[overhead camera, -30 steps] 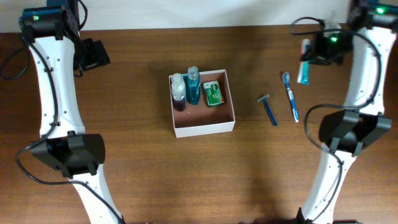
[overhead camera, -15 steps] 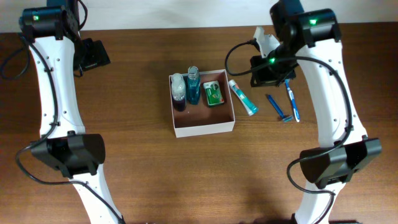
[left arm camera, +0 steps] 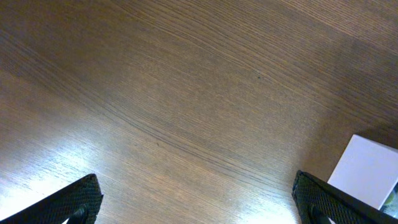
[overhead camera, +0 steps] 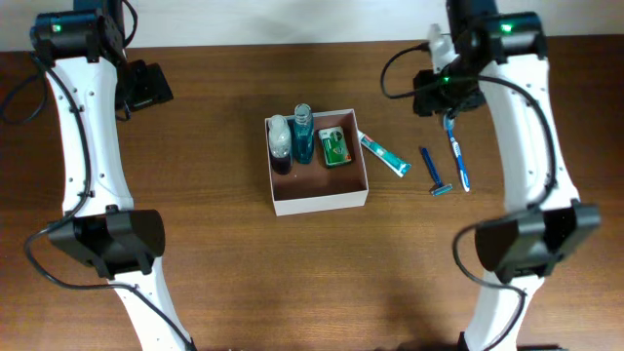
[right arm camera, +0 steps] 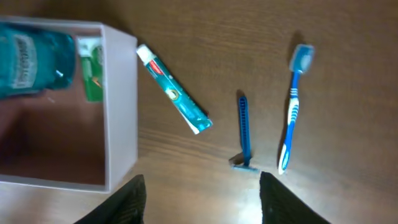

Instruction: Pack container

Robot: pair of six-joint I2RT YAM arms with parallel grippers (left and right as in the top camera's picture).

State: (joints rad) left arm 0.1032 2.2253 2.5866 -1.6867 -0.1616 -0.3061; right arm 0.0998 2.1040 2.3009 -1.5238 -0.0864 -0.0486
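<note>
Left gripper (left arm camera: 196,200) wide open, empty, far left. Container (overhead camera: 317,202) mid-table, packed with clear bottle (overhead camera: 280,143), blue bottle (overhead camera: 302,135), green packet (overhead camera: 334,146). Toothpaste (overhead camera: 382,154) just outside its right wall, then razor (overhead camera: 434,173) and toothbrush (overhead camera: 457,151), all unpacked. Right gripper (right arm camera: 200,196) above them, jaws apart, holding nothing.

A: What's cut off in the right wrist view?
B: The container (right arm camera: 122,106) runs off the left edge, and the teal bottle (right arm camera: 31,56) inside is blurred.
A: And the left wrist view?
B: One white container corner. The left hand (left arm camera: 196,202) shows only its tips.
</note>
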